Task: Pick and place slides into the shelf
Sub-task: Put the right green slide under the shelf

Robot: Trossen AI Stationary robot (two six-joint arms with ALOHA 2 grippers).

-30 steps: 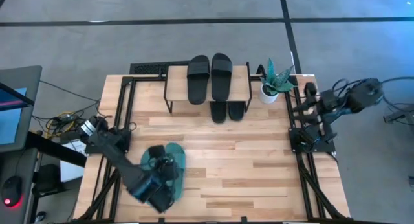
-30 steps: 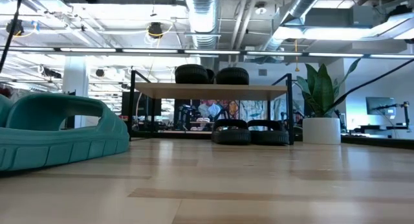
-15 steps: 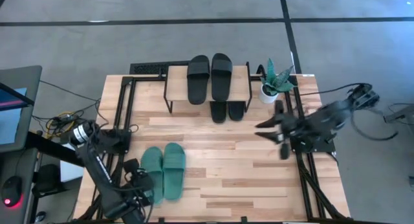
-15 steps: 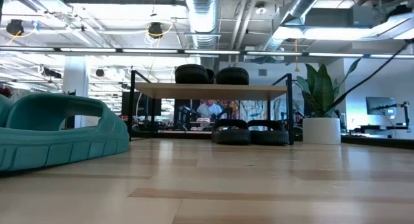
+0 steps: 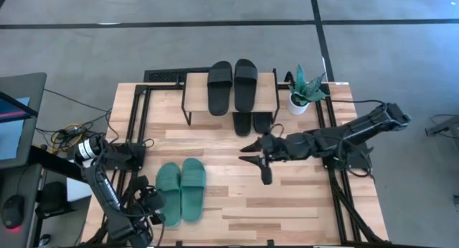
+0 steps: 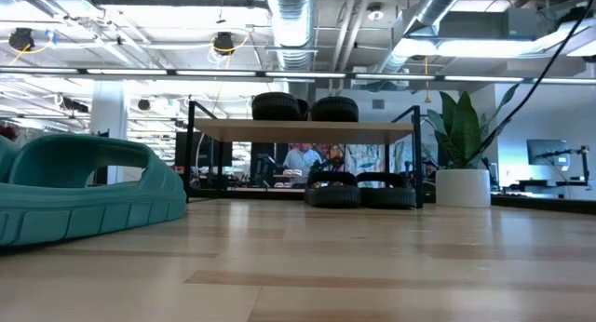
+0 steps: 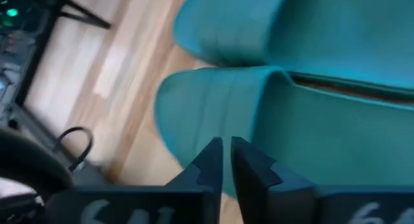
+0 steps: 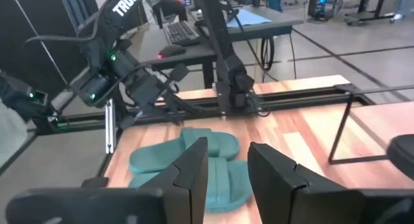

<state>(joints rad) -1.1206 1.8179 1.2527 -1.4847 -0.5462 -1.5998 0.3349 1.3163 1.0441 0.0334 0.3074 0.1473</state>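
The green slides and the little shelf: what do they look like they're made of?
The green slides look like moulded rubber or foam: one solid matte colour, thick soft-edged straps, ribbed sole sides in the low view. The shelf seems to have a light wood plank top, pale and matching the table, on thin black legs, probably painted metal.

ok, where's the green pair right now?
High view: the green pair lies side by side on the table's left-front area, just beside the left gripper, well short of the shelf.
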